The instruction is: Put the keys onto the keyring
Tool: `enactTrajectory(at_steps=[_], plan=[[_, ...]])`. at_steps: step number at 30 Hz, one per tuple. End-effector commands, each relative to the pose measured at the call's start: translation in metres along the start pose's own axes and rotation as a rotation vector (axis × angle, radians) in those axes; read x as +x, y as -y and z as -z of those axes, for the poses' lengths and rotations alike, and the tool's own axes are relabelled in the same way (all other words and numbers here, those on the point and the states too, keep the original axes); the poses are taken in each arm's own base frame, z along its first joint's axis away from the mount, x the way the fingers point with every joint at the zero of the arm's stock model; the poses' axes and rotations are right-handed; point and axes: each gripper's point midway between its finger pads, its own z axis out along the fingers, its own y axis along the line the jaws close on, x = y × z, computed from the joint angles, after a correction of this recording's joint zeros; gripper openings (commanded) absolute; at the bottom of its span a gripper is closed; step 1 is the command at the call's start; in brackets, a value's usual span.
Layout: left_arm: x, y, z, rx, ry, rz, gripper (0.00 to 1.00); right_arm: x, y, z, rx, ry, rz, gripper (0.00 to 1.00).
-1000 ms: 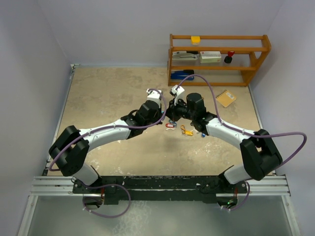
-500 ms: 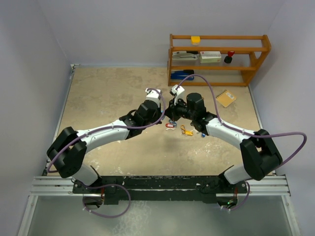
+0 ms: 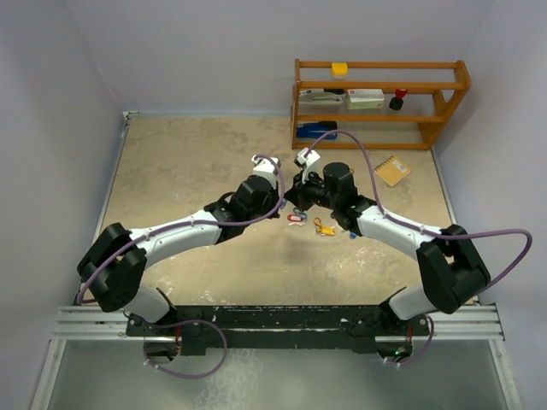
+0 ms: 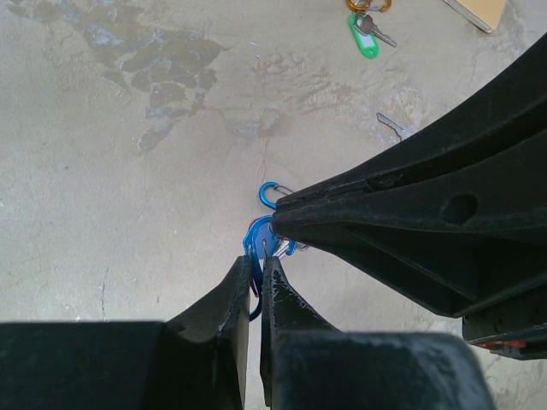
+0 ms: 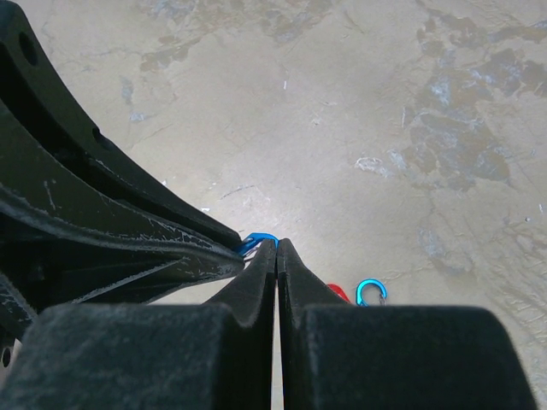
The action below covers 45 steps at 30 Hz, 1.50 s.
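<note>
left gripper (image 4: 256, 263): clamped tight on a blue loop (image 4: 253, 242), middle of the table (image 3: 171, 171)
right gripper (image 5: 277, 246): pinched closed too, tip touching that loop; can't tell what it holds
keys (image 3: 323, 227): loose, just near-right of both tips
step: looks like threading
next: probably wants the left gripper to let go

Walled lab tabletop (image 3: 188, 162), wooden shelf (image 3: 380, 65)

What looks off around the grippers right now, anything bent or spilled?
Nothing stands out. The left gripper is shut on a blue piece; the right gripper, also shut, touches it. The table just shows worn patches.
</note>
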Motion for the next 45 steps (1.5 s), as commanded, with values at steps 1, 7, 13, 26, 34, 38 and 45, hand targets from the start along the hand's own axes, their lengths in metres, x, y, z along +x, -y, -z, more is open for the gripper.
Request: enactTrajectory(at_steps=[1,7,13,26,34,38,45], plan=[[-0.020,0.009,0.011,0.053,0.059,0.000,0.00,-0.015,0.001,0.007,0.025,0.057,0.050,0.00],[-0.017,0.009,0.010,0.056,0.050,-0.005,0.00,-0.016,0.002,0.009,0.031,0.064,0.056,0.00],[-0.016,0.009,0.010,0.058,0.048,-0.007,0.00,-0.016,0.002,0.010,0.035,0.064,0.056,0.00],[-0.022,0.006,0.019,0.049,0.076,0.015,0.59,-0.015,0.004,0.010,0.043,0.064,0.054,0.00],[-0.045,-0.055,0.044,-0.208,0.225,0.149,0.67,-0.013,0.005,0.010,0.050,0.058,0.052,0.00],[-0.051,-0.098,0.065,-0.373,0.304,0.235,0.73,-0.011,0.007,0.008,0.060,0.052,0.048,0.00],[-0.040,-0.117,0.068,-0.422,0.297,0.245,0.74,-0.012,0.012,-0.010,0.057,0.050,0.017,0.00]])
